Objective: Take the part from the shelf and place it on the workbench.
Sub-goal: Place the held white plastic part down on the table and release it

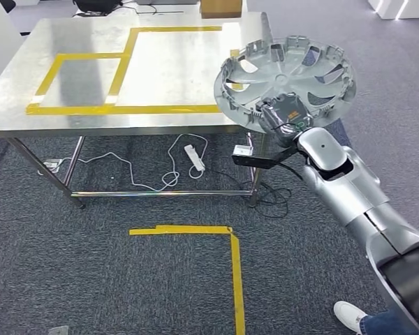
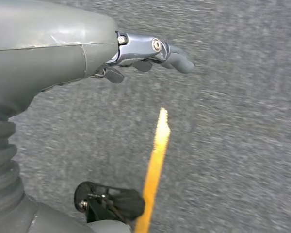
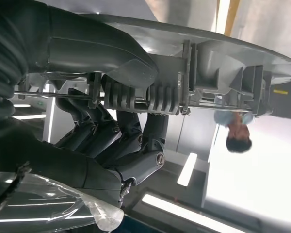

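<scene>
Hubcap (image 1: 297,73), a silver plastic wheel cover w/ curved spokes, is held up in the air by the right hand (image 1: 281,115), inner side facing up, roughly level, slightly tilted. The hand grips its near rim: in the right wrist view the thick grey thumb (image 3: 100,48) lies along one face of the rim and the darker fingers (image 3: 137,141) curl against the other, w/ the ribbed clips of the hubcap (image 3: 224,63) between them. The silver right arm (image 1: 355,195) reaches up from the lower right of the head view.

The hubcap hangs over the front right corner of the workbench (image 1: 91,84), partly past its edge, not touching the steel top. The bench is a stainless table marked w/ yellow tape rectangles (image 1: 123,70). A cardboard box (image 1: 221,8) sits at the far edge.

Under the bench, white cables and a white power strip (image 1: 195,157) lie on the grey carpet (image 1: 118,279). Nearer the robot, a yellow tape corner (image 1: 218,234) is stuck to the floor. At the lower right edge, a person's white shoe (image 1: 350,315) and blue trouser leg show.

Left hand (image 2: 151,53) hangs over the carpet, holding nothing, fingers close together and slightly curled; a yellow tape strip (image 2: 155,165) runs on the floor below it.

In the right wrist view, a person in a light blue top (image 3: 235,126) stands beyond the hubcap, w/ ceiling lights around.
</scene>
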Robot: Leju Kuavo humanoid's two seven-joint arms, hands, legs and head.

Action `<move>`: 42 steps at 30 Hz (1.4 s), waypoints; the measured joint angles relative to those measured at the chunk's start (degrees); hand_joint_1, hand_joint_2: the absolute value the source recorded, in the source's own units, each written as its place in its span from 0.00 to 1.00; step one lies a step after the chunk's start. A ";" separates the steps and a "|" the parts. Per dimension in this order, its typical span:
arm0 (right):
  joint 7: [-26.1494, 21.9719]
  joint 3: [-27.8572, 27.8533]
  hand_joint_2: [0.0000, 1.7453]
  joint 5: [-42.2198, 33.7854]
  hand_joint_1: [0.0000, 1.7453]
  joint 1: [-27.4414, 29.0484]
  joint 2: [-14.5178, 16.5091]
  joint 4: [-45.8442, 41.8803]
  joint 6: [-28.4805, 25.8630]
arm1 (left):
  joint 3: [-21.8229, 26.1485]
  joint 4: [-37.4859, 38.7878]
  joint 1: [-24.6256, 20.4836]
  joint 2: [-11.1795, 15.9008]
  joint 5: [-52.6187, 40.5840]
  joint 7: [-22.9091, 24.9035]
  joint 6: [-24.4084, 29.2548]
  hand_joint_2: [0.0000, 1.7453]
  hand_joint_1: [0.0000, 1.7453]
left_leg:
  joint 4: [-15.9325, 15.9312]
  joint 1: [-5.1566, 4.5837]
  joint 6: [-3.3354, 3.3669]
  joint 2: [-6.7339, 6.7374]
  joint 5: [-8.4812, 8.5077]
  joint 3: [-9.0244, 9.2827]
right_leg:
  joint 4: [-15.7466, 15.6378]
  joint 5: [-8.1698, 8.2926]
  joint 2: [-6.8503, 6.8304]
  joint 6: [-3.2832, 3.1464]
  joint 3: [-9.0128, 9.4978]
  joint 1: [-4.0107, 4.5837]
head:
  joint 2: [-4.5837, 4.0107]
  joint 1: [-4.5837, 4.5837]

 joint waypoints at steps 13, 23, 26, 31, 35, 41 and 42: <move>0.44 -0.30 1.00 2.50 1.00 -0.67 -0.73 -3.50 -1.05 | -0.02 0.00 -1.25 -0.28 0.41 -0.39 0.01 1.00 0.00 | -9.80 -0.22 2.62 0.08 2.30 4.70 | 15.28 -6.28 0.17 2.20 -7.89 0.16 | 0.00 0.48; 0.49 -0.75 1.00 3.10 1.00 -0.18 -1.11 -4.01 -2.30 | -0.04 0.00 -1.38 -0.32 0.29 -0.49 0.16 1.00 0.00 | -6.31 -0.46 0.40 0.02 0.15 3.09 | -0.09 0.29 0.07 0.40 -0.32 -0.03 | 0.00 0.30; 0.39 -0.91 1.00 3.10 1.00 -0.09 -1.13 -4.01 -2.31 | -0.07 0.00 -1.39 -0.35 0.21 -0.50 0.17 1.00 0.00 | 4.11 -0.07 -0.46 0.13 -4.65 -1.46 | -0.15 0.27 0.04 -0.01 -0.16 -0.16 | 0.00 0.11; 0.02 -0.97 1.00 3.10 1.00 0.23 -1.13 -4.00 -2.34 | -0.14 0.00 -1.47 -0.33 0.21 -0.50 0.17 1.00 0.00 | -1.53 0.01 -0.02 0.13 0.54 0.98 | -0.15 -0.01 0.21 0.14 0.37 -0.11 | 0.00 0.13; -0.05 -1.20 1.00 3.11 1.00 0.26 -1.13 -3.99 -2.46 | -0.25 0.00 -1.65 -0.26 0.21 -0.50 0.16 1.00 0.00 | -8.78 -0.45 0.93 0.16 1.99 4.15 | -0.28 -0.09 0.18 1.14 0.22 0.17 | 0.00 0.20; -0.20 -1.41 1.00 3.09 1.00 0.49 -1.23 -3.97 -2.47 | -0.41 0.00 -1.87 -0.32 0.22 -0.50 0.16 1.00 0.00 | -9.91 -0.13 2.51 0.24 2.35 4.68 | 11.54 -6.23 0.17 2.38 -5.76 0.06 | 0.00 0.55; -0.20 -1.41 1.00 3.09 1.00 0.60 -1.25 -3.96 -2.47 | -0.42 0.00 -1.84 -0.31 0.22 -0.50 0.15 1.00 0.00 | -9.88 -0.15 2.57 0.21 2.28 4.70 | 14.93 -7.27 0.17 2.48 -7.54 0.07 | 0.00 0.60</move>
